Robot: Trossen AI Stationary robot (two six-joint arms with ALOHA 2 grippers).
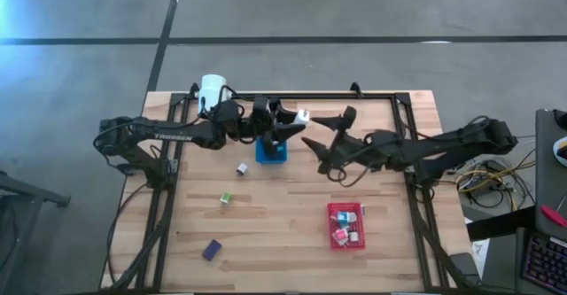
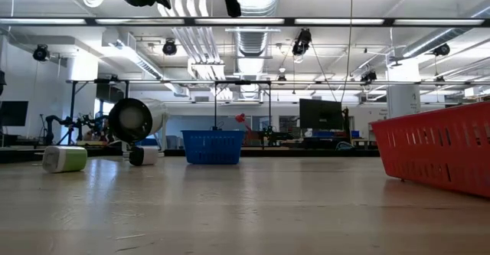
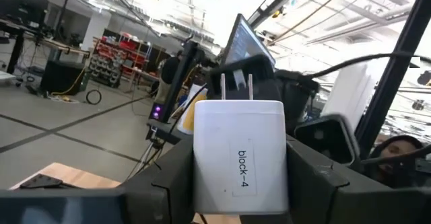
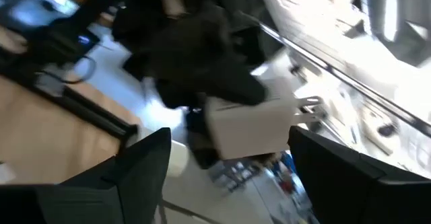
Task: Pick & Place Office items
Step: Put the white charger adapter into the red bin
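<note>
The white charger block (image 3: 240, 155) fills the left wrist view, and its bottom is just above the picture's edge. The left gripper's fingers (image 3: 172, 183) hide its sides. In the right wrist view the same block (image 4: 250, 124) is a smeared blur, and so is the dark arm behind it. From above, the little pieces in the red tray (image 1: 331, 210) are too small to tell apart. The blue tray (image 1: 262, 156) is partly hidden under the left gripper (image 1: 285, 118). In the low view the red tray (image 2: 436, 152) runs off the picture's right edge.
</note>
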